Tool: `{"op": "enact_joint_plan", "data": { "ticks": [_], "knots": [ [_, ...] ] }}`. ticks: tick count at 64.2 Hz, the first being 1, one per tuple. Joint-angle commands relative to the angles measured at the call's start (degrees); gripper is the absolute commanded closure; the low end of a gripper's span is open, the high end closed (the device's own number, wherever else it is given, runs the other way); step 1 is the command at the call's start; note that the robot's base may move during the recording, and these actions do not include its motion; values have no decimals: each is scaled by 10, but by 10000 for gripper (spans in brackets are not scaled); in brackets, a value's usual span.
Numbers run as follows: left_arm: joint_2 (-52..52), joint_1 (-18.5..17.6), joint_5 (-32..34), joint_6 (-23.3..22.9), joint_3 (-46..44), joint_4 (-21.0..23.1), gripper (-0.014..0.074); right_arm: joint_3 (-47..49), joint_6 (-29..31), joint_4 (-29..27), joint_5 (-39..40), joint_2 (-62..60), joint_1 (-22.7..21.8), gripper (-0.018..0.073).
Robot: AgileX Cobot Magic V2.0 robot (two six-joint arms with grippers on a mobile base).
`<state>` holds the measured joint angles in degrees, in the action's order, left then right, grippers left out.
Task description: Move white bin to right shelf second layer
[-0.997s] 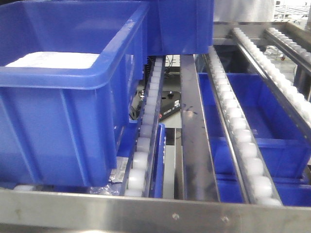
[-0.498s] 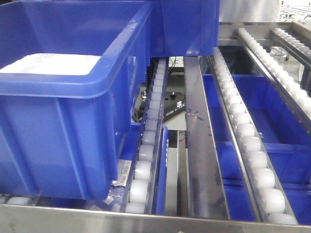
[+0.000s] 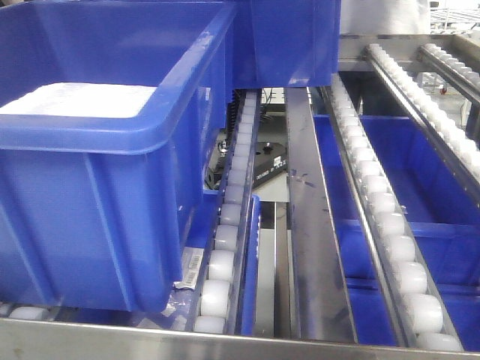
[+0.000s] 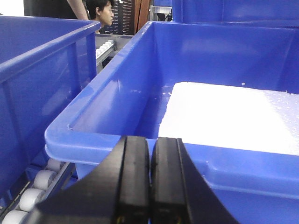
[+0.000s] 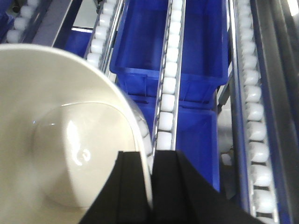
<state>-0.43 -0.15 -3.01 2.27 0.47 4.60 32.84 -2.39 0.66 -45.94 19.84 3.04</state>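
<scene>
White bin (image 5: 56, 154): glossy cream-white plastic, smooth inside, with bright reflections on its base.
Right gripper (image 5: 152, 186): matt black fingers, smooth-faced, closed on the white bin's rim.
Left gripper (image 4: 149, 182): matt black fingers, faintly sheened, pressed together.
Blue crate (image 3: 112, 187): moulded blue plastic, semi-gloss, ribbed outer walls.
Crate filling (image 4: 233, 116): white, matt, grainy like foam.
Rollers (image 3: 379, 202): small white plastic wheels, smooth and slightly translucent.
Rails (image 3: 307, 225): grey metal, brushed, scuffed and reflective.
Front beam (image 3: 225, 346): steel, dull sheen.
</scene>
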Motion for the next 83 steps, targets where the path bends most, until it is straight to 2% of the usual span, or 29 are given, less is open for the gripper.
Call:
{"op": "enact_joint_plan", "data": {
  "ticks": [1, 16, 26, 38, 46, 60, 72, 83],
  "knots": [
    [-9, 0, 48, -3, 16, 3, 512, 1, -23, 5, 76, 19, -3, 511],
    [-9, 0, 48, -3, 16, 3, 512, -16, -100, 0, 118, 125, -3, 510],
    [-9, 0, 48, -3, 16, 3, 512, -16, -127, -1, 160, 224, -4, 503],
    [-9, 0, 48, -3, 16, 3, 512, -15, -128, 0, 226, 317, -4, 503],
    [-9, 0, 48, -3, 16, 3, 512, -15, -128, 22, 255, 349, -4, 503],
    [-9, 0, 48, -3, 16, 3, 512, -15, -128, 46, 282, 360, -5, 503],
    [-9, 0, 48, -3, 16, 3, 512, -15, -128, 46, 292, 363, -39, 503],
    [-9, 0, 48, -3, 16, 3, 512, -15, -128, 37, 294, 363, -43, 503]
  ]
}}
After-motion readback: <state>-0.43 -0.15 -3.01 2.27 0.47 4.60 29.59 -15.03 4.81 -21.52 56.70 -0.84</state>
